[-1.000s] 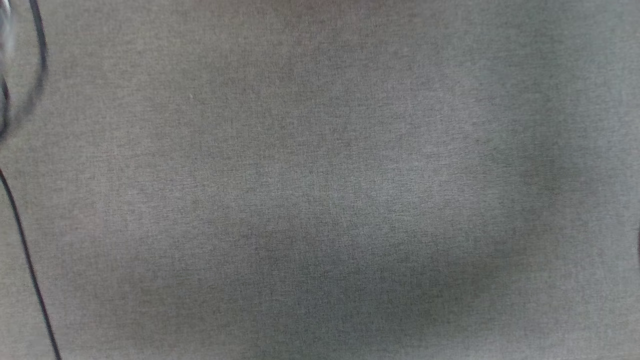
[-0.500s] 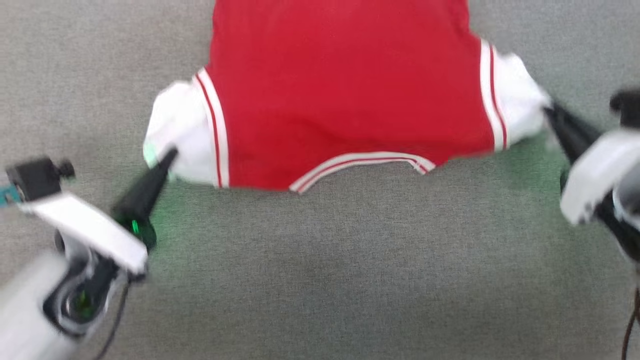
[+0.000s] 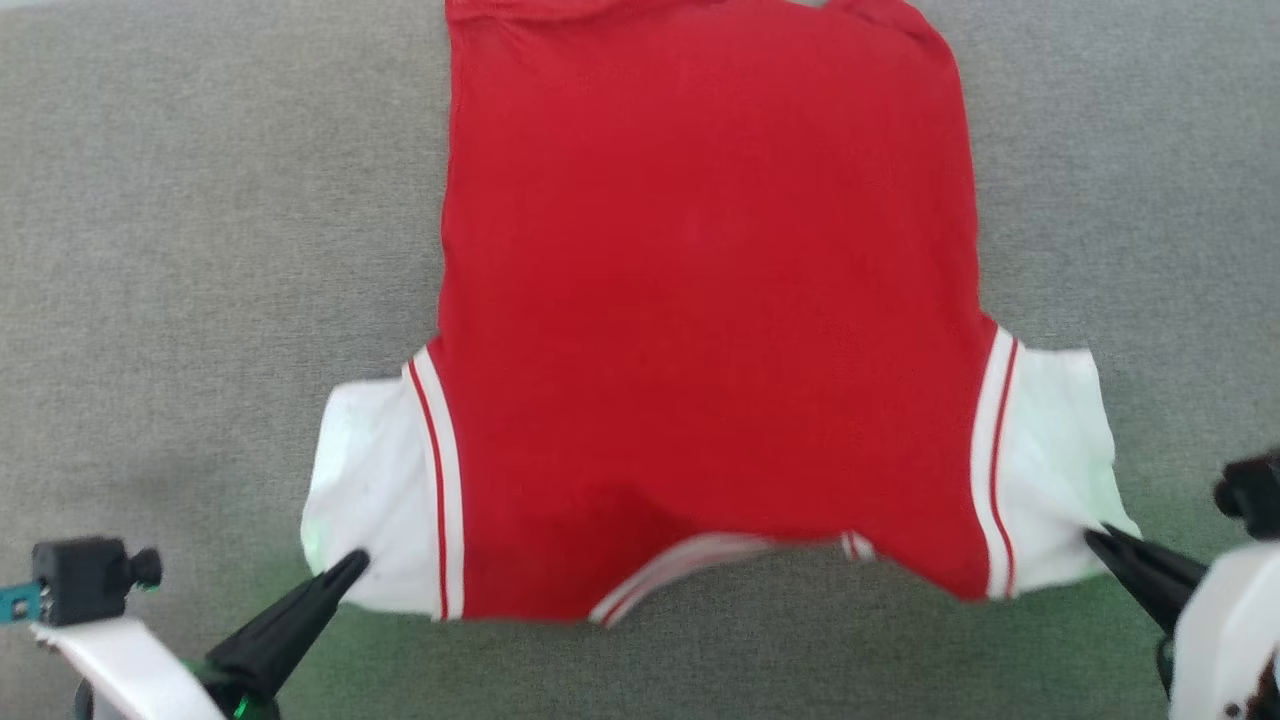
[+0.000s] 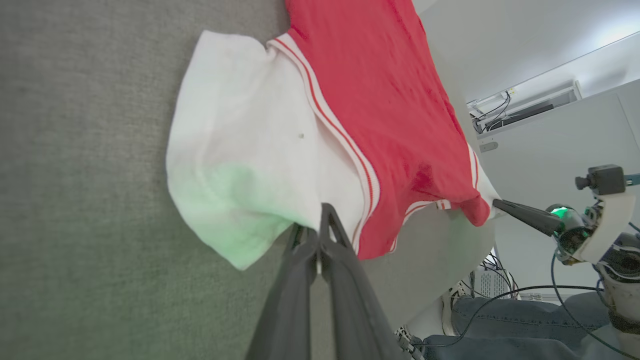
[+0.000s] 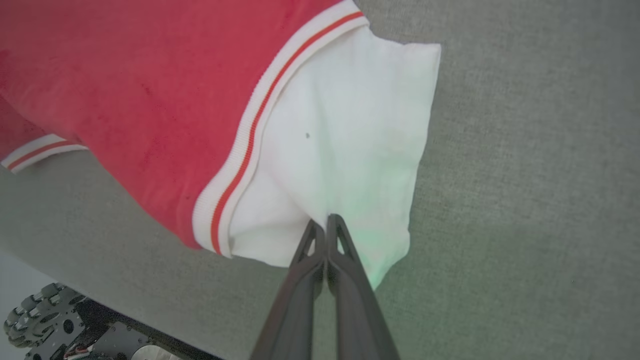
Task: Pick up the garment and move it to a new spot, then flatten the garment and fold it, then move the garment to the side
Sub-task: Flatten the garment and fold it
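The garment [image 3: 700,300] is plain red across its body, with white short sleeves edged by white bands that carry a thin red stripe; the neckline has the same striping. The bench [image 3: 200,250] under it is mottled grey weave. The left gripper [image 3: 352,562] and right gripper [image 3: 1098,536] are black-fingered, and a pale green tint falls on each sleeve.

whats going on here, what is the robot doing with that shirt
The robot has a red jersey shirt with white short sleeves spread on a grey fabric surface, plain red side up and striped neckline nearest the robot. Its left gripper is shut on the corner of one white sleeve, and its right gripper is shut on the other, so it holds the shirt by both sleeves. The shirt lies mostly flat and is not yet folded.
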`<state>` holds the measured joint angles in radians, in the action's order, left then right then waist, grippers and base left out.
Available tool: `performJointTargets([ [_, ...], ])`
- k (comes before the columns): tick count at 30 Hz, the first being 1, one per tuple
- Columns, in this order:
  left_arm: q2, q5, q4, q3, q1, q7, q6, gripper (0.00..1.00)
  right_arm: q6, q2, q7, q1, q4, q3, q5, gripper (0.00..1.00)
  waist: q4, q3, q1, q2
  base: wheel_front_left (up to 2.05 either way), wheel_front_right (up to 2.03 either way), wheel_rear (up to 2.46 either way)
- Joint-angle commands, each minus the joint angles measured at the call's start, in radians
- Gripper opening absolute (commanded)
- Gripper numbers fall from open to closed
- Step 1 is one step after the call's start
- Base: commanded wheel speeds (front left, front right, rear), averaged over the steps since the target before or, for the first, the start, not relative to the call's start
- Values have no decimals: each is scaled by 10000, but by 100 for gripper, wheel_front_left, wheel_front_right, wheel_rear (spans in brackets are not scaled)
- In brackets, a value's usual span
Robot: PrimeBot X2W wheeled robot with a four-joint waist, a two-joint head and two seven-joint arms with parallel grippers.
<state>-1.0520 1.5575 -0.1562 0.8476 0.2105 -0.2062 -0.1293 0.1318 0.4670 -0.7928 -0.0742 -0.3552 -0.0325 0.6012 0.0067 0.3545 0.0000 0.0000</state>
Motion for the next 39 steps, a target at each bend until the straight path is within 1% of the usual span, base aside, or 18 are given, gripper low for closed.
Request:
performJointTargets([
  [1, -156, 131, -137, -33, -214, -97, -17, 0, -22, -74, -176, -247, -221, -156, 97, 0, 41, 4, 0, 0, 0, 0, 0],
  [4, -481, 243, -552, -22, -680, -218, -17, 0, -22, -167, -714, -961, -858, -507, 247, 0, 133, 43, 0, 0, 0, 0, 0],
  [6, -507, 231, -713, -108, -798, -319, -17, 0, -22, -304, -861, -1199, -1235, -773, 243, 0, 206, 95, 0, 0, 0, 0, 0],
  [9, -205, 97, -583, -159, -759, -392, -17, 0, -22, -494, -956, -1213, -1373, -859, 138, 0, 273, 146, 0, 0, 0, 0, 0],
  [12, 227, 69, -315, -90, -459, -262, -17, 0, -22, -466, -1041, -954, -1014, -636, 105, 0, 302, 158, 0, 0, 0, 0, 0],
  [14, 460, -103, -4, 30, -315, -121, -17, 0, -20, -292, -1055, -814, -747, -407, -113, 0, 316, 167, 0, 0, 0, 0, 0],
  [16, 700, -191, 201, 120, -177, -12, -17, 0, -22, -307, -907, -638, -523, -239, -183, 0, 329, 194, 0, 0, 0, 0, 0],
  [17, 759, -219, 282, 145, -113, 25, -17, 0, -22, -305, -833, -570, -417, -175, -216, 19, 338, 207, 0, 0, 0, 0, 0],
  [18, 815, -241, 345, 165, -64, 52, -17, 0, -22, -263, -777, -531, -354, -120, -282, 53, 348, 222, 0, 0, 0, 0, 0],
  [19, 879, -252, 378, 187, -45, 84, -17, 0, -22, -240, -732, -506, -296, -81, -323, 84, 354, 235, 0, 0, 0, 0, 0],
  [20, 946, -268, 396, 219, -31, 103, -17, 0, -22, -227, -690, -491, -244, -53, -358, 100, 367, 238, 0, 0, 0, 0, 0],
  [23, 1018, -362, 428, 300, 32, 95, -17, 0, -20, -134, -658, -498, -315, -212, -403, 100, 457, 271, 0, 0, 0, 0, 0],
  [26, 1086, -495, 341, 363, 127, 104, -17, 0, -20, -85, -713, -296, -748, -757, -281, 100, 598, 318, 0, 0, 0, 0, 0],
  [29, 1154, -641, 185, 367, 254, 39, -17, 0, -20, -5, -639, 485, -1114, -1581, -416, 100, 783, 479, 0, 0, 0, 0, 0],
  [31, 1233, -755, 1, 416, 368, 52, -17, 0, -14, 122, -629, 1427, -1009, -1774, -548, 100, 919, 616, 0, 0, 0, 0, 0],
  [33, 1283, -907, -112, 470, 536, 110, -17, 0, -14, 226, -706, 2528, -498, -1700, -573, 100, 1104, 780, 0, 0, 0, 0, 0],
  [35, 1369, -1050, -217, 545, 699, 191, -17, 0, -14, 357, -840, 3758, 257, -1374, -626, 100, 1285, 952, 0, 0, 0, 0, 0],
  [39, 1557, -1230, -336, 637, 1076, 259, -17, 0, -14, 601, -1221, 6190, 2182, -499, -909, 100, 1698, 1436, 0, 0, 0, 0, 0],
])
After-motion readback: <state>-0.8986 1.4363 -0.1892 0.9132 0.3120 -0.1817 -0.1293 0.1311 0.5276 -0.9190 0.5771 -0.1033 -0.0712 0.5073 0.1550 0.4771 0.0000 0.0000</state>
